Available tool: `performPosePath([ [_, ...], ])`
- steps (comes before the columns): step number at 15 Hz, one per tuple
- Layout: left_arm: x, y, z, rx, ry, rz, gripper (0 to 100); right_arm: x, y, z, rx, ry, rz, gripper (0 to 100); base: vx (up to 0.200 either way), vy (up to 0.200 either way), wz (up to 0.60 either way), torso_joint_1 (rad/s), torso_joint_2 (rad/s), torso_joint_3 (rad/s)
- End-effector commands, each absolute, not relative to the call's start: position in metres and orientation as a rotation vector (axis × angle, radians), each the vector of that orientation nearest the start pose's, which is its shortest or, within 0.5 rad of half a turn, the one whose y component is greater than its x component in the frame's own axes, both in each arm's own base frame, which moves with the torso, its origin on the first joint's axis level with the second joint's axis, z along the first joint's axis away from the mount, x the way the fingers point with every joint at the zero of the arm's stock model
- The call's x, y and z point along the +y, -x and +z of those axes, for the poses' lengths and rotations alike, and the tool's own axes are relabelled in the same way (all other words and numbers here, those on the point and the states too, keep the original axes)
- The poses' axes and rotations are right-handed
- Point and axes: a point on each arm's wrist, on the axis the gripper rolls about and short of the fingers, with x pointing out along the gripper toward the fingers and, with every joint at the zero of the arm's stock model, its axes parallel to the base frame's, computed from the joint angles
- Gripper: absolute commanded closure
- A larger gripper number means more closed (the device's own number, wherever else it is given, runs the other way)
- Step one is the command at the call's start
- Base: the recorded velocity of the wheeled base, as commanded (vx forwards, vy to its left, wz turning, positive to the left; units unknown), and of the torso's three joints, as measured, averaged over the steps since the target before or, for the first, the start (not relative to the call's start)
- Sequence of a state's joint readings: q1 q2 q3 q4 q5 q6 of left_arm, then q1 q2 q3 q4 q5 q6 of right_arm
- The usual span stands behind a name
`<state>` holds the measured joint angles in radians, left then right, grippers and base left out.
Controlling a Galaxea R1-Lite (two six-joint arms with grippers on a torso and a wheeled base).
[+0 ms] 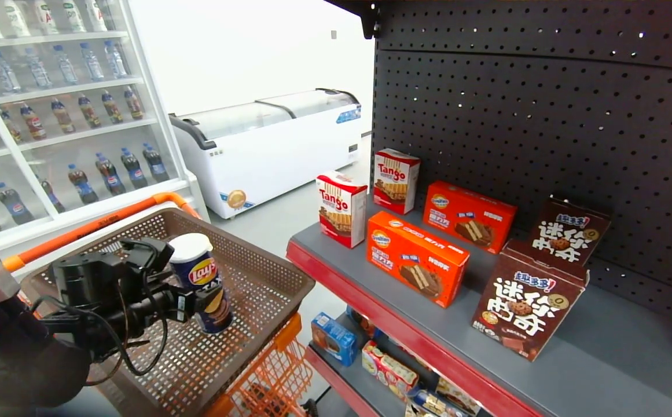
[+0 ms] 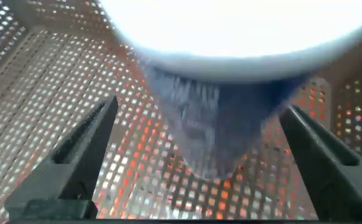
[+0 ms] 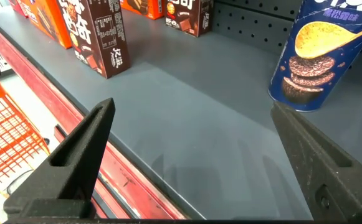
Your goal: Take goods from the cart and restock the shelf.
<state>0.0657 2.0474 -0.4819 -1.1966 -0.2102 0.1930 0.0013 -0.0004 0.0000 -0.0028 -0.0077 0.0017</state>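
Two black fingers (image 2: 87,149) of the left pincer (image 2: 199,109) stood wide apart, one on each side of a blue cardboard tube of crisps with a white plastic lid (image 1: 198,272). In the left wrist view a gap showed between each finger and the tube, so this pincer gripped nothing. The tube stood upright between the fingers, with its long axis vertical, its lid upward and its base on the floor of the brown perforated plastic cart basket (image 1: 260,260). Basket walls rose around this pincer, and the space above it was open.

The right pincer (image 3: 193,109) was also opened wide and empty, above the grey shelf board with red front edge (image 3: 168,93). Bare board lay below and ahead of it, between a dark brown carton (image 3: 100,37) on one side and a second blue tube (image 3: 311,62), upright, just past the other finger.
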Motion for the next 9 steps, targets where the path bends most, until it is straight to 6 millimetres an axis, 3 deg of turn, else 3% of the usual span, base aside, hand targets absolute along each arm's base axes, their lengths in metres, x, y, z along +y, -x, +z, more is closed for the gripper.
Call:
performPosePath([
  [1, 0.0134, -0.3190, 0.0408, 0.384, -0.135, -0.189, 0, -0.0002, 0.0228, 0.0758, -0.003, -0.003, -0.006, 0, 0.000, 0.000, 0.00, 0.000, 0.00, 0.000],
  [5, 0.0073, -0.3254, 0.0367, 0.381, -0.132, -0.207, 0, -0.0002, 0.0228, 0.0758, -0.003, -0.002, -0.006, 0, 0.000, 0.000, 0.00, 0.000, 0.00, 0.000],
  [6, 0.0073, -0.3288, 0.0383, 0.379, -0.136, -0.192, 100, -0.0002, 0.0228, 0.0758, -0.003, -0.002, -0.006, 0, 0.000, 0.000, 0.00, 0.000, 0.00, 0.000],
  [9, 0.0103, -0.3217, 0.0425, 0.418, -0.140, -0.132, 100, -0.0002, 0.0228, 0.0758, -0.003, -0.002, -0.006, 0, 0.000, 0.000, 0.00, 0.000, 0.00, 0.000],
])
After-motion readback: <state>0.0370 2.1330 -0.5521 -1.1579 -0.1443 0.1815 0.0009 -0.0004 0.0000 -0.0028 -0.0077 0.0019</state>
